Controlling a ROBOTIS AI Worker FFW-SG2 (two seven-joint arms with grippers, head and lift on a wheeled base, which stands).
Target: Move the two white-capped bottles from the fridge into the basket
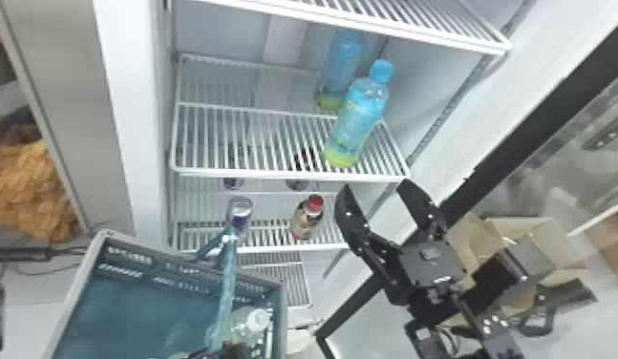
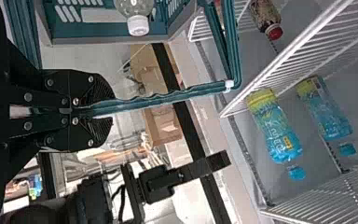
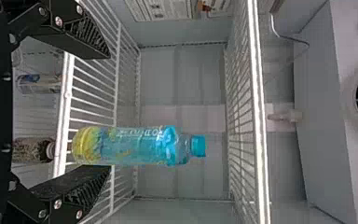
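Note:
My left gripper (image 1: 231, 352) is low in the head view, at the basket (image 1: 282, 315); in the left wrist view the same gripper (image 2: 109, 108) is shut on the teal basket handle (image 2: 168, 98). A clear white-capped bottle (image 1: 257, 321) rests inside the basket at its right side; its white cap (image 2: 138, 25) faces the left wrist camera. My right gripper (image 1: 377, 198) is spread open at the fridge's right side, below the front edge of the upper shelf. In the right wrist view nothing is between the fingers of that gripper (image 3: 101, 112), and a blue-capped bottle (image 3: 130, 145) stands beyond them.
Two blue-capped bottles, the front one (image 1: 355, 119) and one behind (image 1: 342, 62), stand on the fridge shelf (image 1: 255, 143). The shelf below holds a can (image 1: 239, 212) and a red-capped bottle (image 1: 307, 219). The open door's dark frame (image 1: 517, 129) runs along the right, behind my right arm.

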